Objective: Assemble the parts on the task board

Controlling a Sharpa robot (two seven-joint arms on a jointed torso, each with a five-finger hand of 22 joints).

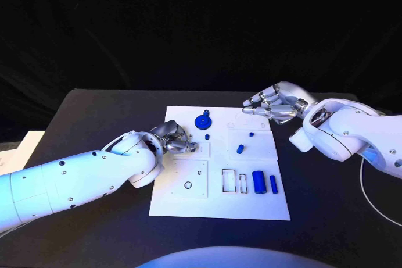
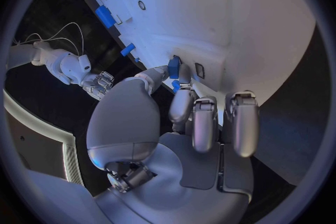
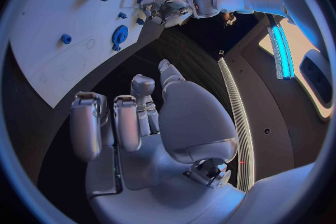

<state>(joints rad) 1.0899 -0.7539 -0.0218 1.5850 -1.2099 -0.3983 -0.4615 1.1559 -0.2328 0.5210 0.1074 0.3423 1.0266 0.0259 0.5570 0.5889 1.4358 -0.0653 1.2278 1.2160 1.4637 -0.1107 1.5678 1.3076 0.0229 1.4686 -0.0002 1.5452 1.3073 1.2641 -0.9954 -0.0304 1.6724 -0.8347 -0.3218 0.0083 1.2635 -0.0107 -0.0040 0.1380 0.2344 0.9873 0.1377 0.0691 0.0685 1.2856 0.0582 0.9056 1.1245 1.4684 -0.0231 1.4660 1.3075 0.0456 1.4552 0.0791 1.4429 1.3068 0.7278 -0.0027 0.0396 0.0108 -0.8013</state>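
Blue plastic part [image 2: 173, 67] sits pinched in the silver left hand [image 1: 172, 137] at the white task board's [image 1: 180, 201] left edge, mid-frame. Right hand [image 1: 272, 105], upper right, hangs loosely curled, grasping nothing. Seating the part in a socket likely comes next, needing careful alignment.

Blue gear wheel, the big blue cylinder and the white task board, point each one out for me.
Blue gear wheel [image 1: 203, 121]: head view, on its toothed disc.
Big blue cylinder [image 1: 259, 181]: head view, mid-length of its side.
White task board [image 1: 180, 203]: head view, bare near corner.
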